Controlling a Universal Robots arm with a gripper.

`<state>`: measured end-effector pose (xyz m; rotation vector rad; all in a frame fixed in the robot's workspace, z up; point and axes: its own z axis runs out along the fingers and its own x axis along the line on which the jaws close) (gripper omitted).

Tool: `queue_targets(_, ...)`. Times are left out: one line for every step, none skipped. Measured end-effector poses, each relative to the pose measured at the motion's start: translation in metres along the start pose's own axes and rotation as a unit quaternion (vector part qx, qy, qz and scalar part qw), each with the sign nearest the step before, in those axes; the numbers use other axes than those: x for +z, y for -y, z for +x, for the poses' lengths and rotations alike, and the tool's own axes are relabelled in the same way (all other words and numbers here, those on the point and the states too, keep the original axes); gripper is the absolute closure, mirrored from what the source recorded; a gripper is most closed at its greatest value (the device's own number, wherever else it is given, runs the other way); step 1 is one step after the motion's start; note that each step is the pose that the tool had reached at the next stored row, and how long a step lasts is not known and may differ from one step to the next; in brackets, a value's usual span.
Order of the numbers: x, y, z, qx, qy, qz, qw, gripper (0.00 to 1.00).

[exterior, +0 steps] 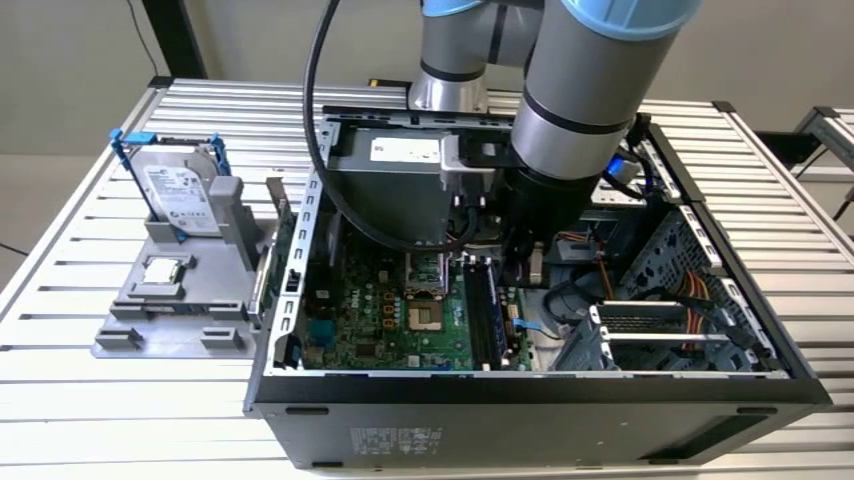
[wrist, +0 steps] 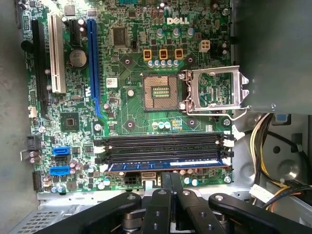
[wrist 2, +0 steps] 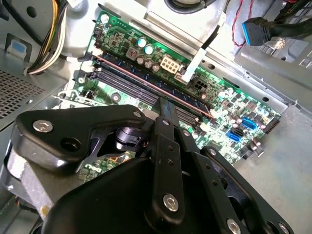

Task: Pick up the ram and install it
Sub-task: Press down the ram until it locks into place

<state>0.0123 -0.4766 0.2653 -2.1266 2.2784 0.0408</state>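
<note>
We see the ram lying seated in one of the long black memory slots on the green motherboard, the slot nearest the board's edge; in the second wrist view it shows as a thin stick with a reddish edge running along the same bank of slots. The end effector hovers just above that edge of the board, its fingers drawn together with nothing between them, close to the ram but apart from it. In the exterior view the arm reaches down into the open computer case, which stands on the slatted counter. Beside the case, a silver hard drive with blue rails stands upright in a grey fixture.
</note>
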Motion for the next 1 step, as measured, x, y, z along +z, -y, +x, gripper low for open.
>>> queue_targets(0.0, 0.0, 0.0, 0.0, 0.0, 0.0, 1.0, 1.0)
